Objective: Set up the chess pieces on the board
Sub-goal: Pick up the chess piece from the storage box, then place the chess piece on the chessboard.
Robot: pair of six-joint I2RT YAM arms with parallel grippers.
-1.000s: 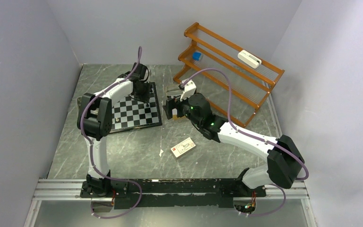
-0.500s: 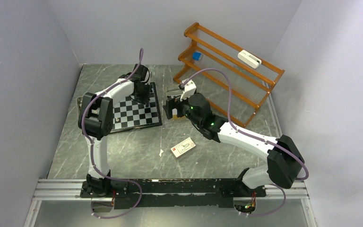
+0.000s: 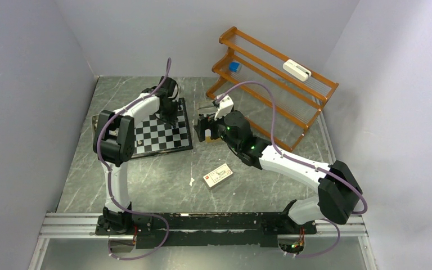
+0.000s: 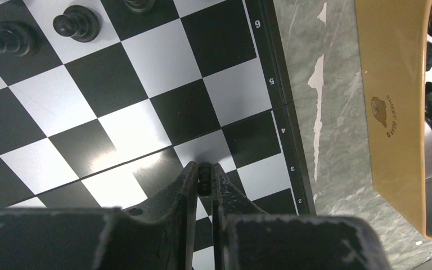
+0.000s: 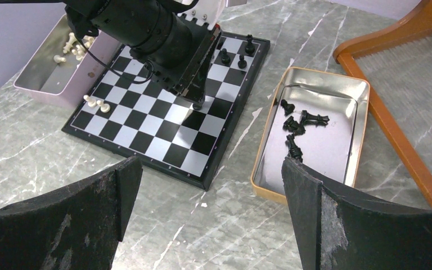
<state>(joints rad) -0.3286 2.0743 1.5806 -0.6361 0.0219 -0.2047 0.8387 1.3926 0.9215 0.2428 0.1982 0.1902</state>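
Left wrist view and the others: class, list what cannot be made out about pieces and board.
- Dark piece in the left end effector: left wrist view, its fingers hide all but a sliver; type unclear.
- Board: left wrist view, cut off by the frame; top view, the left arm covers part.
- Pale pieces in the pink tray: right wrist view, too small to count.

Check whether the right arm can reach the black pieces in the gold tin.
Probably yes: the right tool hangs open just short of the tin, the black pieces lie uncovered inside, and the left arm is over the board.
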